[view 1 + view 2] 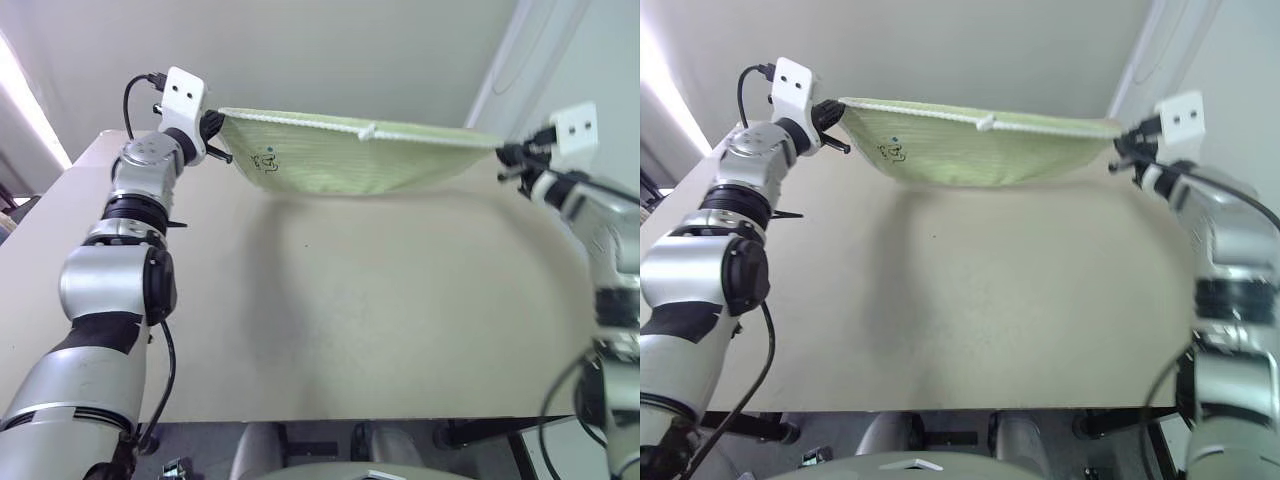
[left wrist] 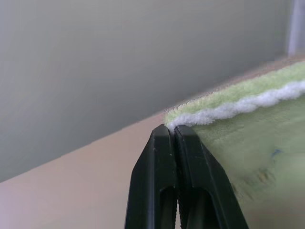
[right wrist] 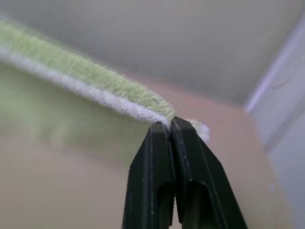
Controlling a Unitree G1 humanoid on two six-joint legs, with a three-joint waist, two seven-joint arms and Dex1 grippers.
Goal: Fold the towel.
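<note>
Table [image 1: 330, 320] is what you are looking at first: one, beige, with its near edge running across the eye views. One towel [image 1: 350, 155] is hanging above its far part, stretched between two grippers and sagging in the middle. One white loop tag [image 1: 367, 131] is sitting on its top edge, and dark marks [image 1: 266, 159] near the left corner are too small to read. Your left gripper [image 2: 172, 129] is pinching the left corner with fingers pressed together; your right gripper [image 3: 169, 123] is pinching the right corner likewise.

silver arms [image 1: 110, 290], black joints and cables, white wrist boxes [image 1: 185, 95].
</note>
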